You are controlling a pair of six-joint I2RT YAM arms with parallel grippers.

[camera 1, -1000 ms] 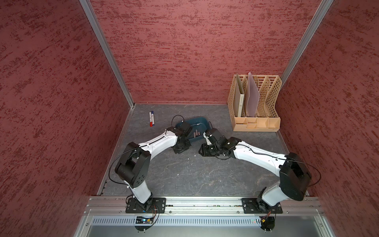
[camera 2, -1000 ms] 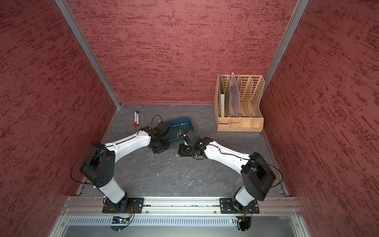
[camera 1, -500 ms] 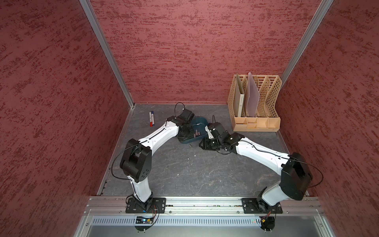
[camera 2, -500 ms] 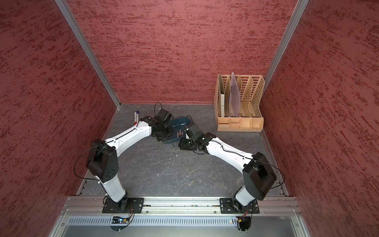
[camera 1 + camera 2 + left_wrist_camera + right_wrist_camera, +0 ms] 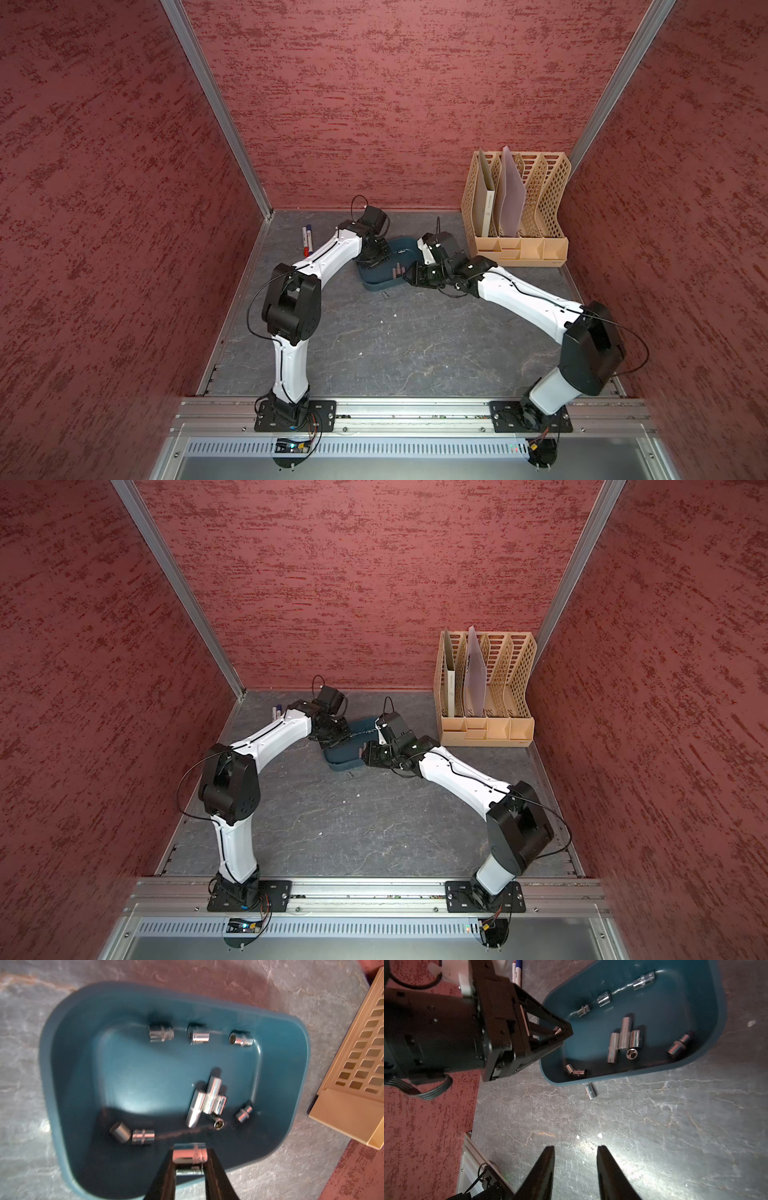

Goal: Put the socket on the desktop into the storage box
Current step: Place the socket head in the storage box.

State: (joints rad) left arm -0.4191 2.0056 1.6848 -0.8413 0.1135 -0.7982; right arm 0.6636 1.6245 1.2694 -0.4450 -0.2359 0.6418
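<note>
Left gripper [image 5: 190,1156]: chrome socket [image 5: 190,1152] clamped over storage box [image 5: 68,1076], release due. Right gripper [image 5: 575,1154]: parted, empty; stray socket [image 5: 385,294] at box's six o'clock.

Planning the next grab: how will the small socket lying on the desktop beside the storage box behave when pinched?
The socket lies on its round side, so a nudge would probably roll it. Its shiny chrome looks slippery and might slip from a pinch. Being metal, it is likely stiff.
</note>
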